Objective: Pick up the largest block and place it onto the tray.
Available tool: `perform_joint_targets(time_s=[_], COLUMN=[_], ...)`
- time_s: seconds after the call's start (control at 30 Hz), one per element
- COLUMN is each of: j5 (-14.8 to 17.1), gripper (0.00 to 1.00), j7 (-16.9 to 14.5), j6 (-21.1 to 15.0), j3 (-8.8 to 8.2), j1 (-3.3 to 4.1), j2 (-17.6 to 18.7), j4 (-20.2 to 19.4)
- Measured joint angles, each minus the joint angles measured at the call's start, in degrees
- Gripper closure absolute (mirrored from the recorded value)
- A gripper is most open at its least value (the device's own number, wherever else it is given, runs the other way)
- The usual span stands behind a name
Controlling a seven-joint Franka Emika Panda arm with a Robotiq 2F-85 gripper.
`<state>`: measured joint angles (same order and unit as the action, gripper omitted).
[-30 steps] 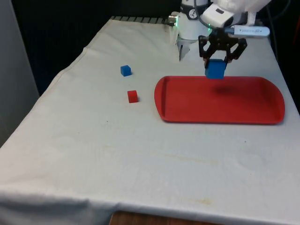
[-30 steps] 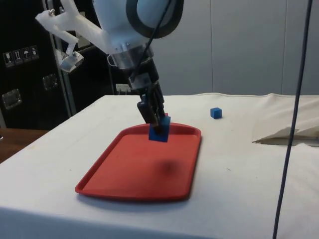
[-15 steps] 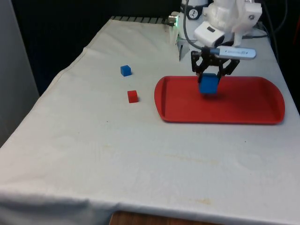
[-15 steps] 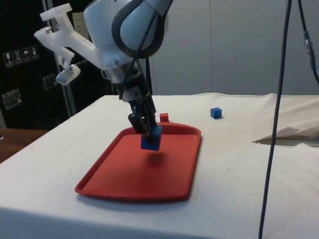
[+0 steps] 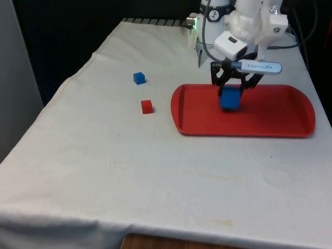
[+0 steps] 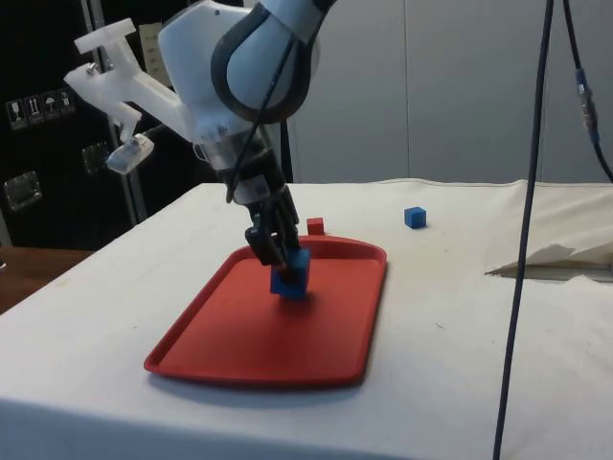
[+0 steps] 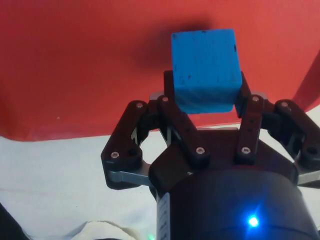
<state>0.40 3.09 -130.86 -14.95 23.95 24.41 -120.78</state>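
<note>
My gripper (image 5: 230, 92) is shut on the large blue block (image 5: 230, 98), which sits low over the red tray (image 5: 270, 124), at or just above its floor, in the tray's half toward the front view's left. From the side, the block (image 6: 289, 278) hangs between the black fingers (image 6: 265, 251) above the tray (image 6: 239, 335). Through the wrist camera, the blue block (image 7: 205, 67) is clamped between the two fingers (image 7: 172, 92) with the red tray (image 7: 75, 60) right beneath it.
A small blue block (image 5: 138, 78) and a small red block (image 5: 147, 107) lie on the white cloth off the tray's end at the front view's left. The side camera shows the same red block (image 6: 315, 226) and blue block (image 6: 414, 218) beyond the tray.
The gripper has carried the blue block toward the front view's left and lowered it from well above the tray down to its surface. The small blocks have not moved.
</note>
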Motion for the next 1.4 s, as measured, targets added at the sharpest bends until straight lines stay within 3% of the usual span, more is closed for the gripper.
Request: perform_joint_targets(time_s=[0.1,0.17,0.43,0.9,1.4], j5=[0.0,0.0,0.0,0.0,-0.9], gripper=[0.99,0.87,0.0,0.0,0.0], j7=[0.0,0.0,0.0,0.0,0.7], j6=[-0.3,-0.3,-0.3,-0.3,3.0], j3=[0.0,0.0,0.0,0.0,0.0], j1=[0.0,0.0,0.0,0.06,0.52], j2=[0.9,1.0,1.0,1.0,-4.5], j4=[0.4,0.7,0.7,0.9,1.3])
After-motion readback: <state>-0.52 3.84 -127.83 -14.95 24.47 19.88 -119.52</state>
